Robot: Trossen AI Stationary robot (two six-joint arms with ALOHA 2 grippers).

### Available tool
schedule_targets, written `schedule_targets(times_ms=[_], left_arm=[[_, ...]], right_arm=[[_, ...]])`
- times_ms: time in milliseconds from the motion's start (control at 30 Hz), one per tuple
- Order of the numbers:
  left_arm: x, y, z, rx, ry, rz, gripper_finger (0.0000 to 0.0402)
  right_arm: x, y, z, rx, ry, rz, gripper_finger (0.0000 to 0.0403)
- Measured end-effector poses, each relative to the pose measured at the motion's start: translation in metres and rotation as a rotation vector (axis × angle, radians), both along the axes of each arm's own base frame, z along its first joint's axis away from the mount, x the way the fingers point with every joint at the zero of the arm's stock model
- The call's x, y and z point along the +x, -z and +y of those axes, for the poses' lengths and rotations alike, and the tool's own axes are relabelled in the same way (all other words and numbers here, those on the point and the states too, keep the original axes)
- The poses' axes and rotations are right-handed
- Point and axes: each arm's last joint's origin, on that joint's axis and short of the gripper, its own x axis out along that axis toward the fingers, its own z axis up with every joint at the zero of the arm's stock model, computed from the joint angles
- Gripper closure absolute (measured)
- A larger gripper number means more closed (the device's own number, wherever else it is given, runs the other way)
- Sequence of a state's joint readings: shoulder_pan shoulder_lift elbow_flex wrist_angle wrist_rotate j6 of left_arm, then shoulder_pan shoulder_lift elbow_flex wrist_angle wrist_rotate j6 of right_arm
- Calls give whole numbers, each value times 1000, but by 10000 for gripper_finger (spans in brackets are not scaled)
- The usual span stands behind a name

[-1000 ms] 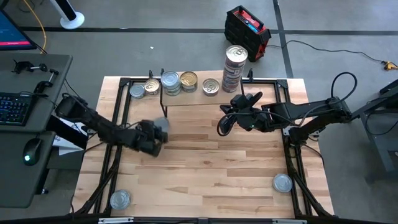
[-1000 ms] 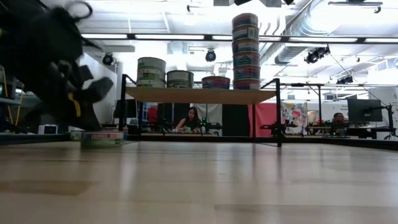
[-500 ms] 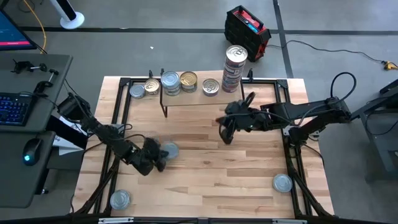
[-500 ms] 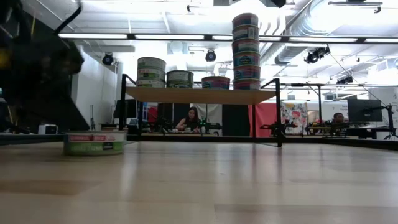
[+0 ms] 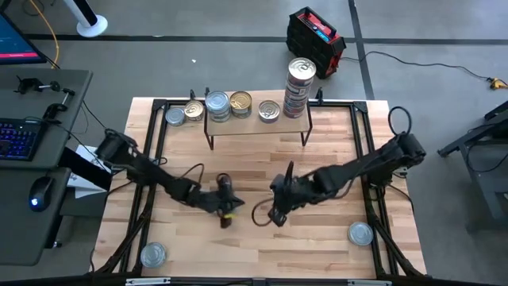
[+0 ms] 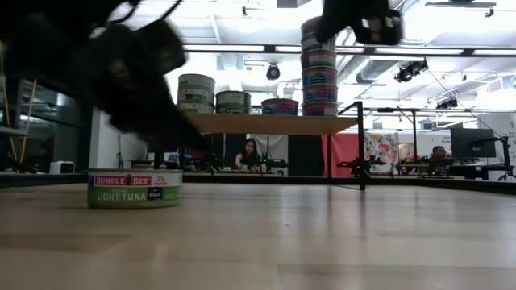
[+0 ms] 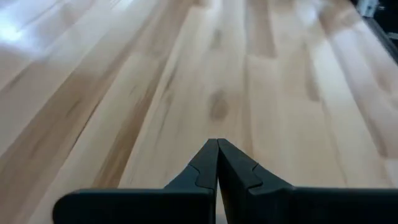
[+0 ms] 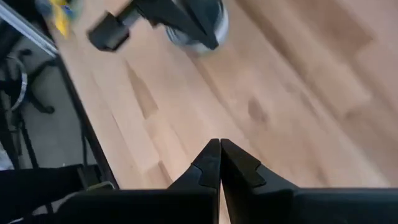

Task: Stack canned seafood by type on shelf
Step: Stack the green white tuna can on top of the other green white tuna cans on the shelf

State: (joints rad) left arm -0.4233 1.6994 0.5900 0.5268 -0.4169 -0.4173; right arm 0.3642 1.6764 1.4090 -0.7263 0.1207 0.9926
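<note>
A short round tuna tin (image 6: 135, 188) with a green and red label stands flat on the tabletop. My left gripper (image 5: 225, 208) is shut and hangs low over it, near the table's middle. Its dark fingers (image 8: 186, 18) cover part of the tin's silver lid (image 8: 208, 34) in the right wrist view. My right gripper (image 5: 272, 213), also shut, hovers just to the tin's right. The shelf (image 5: 255, 125) stands at the far edge. It carries a few tins (image 5: 240, 103) and a tall stack of tins (image 5: 298, 83). My left gripper stands right over the tuna tin with shut fingers. Its own body hides the place where they could meet. Whether it touches the tin, I cannot tell.
Two tins (image 5: 175, 116) sit beside the shelf's left end. One silver-lidded tin (image 5: 153, 254) lies at the near left corner, another (image 5: 360, 233) near the right edge. Black frame rails (image 5: 373, 206) run along the table's sides. A person sits far behind the shelf.
My left gripper has swept from below the shelf's left end toward the near edge and rightward. The tuna tin has slid along the table the same way, upright. My right gripper has left the shelf's front and come down toward the near edge and the tin.
</note>
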Motion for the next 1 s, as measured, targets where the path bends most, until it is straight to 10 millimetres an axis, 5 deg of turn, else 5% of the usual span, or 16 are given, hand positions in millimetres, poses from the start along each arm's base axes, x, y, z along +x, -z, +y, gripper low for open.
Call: schedule_targets(times_ms=[167, 267, 400, 533, 767, 1000], left_arm=[[35, -16, -2, 76, 151, -16, 401], [35, -41, 0, 101, 209, -4, 401], [8, -78, 3, 109, 223, 52, 401], [-33, -100, 1, 45, 183, 89, 401], [-79, -86, -20, 13, 167, 195, 401], [-69, -56, -16, 178, 164, 353, 401]], right_arm=[[-16, 6, 12, -37, 53, 103, 403], [-31, 5, 13, -108, 60, 179, 403], [-47, 12, 13, -148, -46, 275, 403], [-61, 46, 9, -12, -213, 172, 403], [-61, 95, -14, 159, -219, -283, 403], [-27, 100, -35, 52, -186, -331, 403]])
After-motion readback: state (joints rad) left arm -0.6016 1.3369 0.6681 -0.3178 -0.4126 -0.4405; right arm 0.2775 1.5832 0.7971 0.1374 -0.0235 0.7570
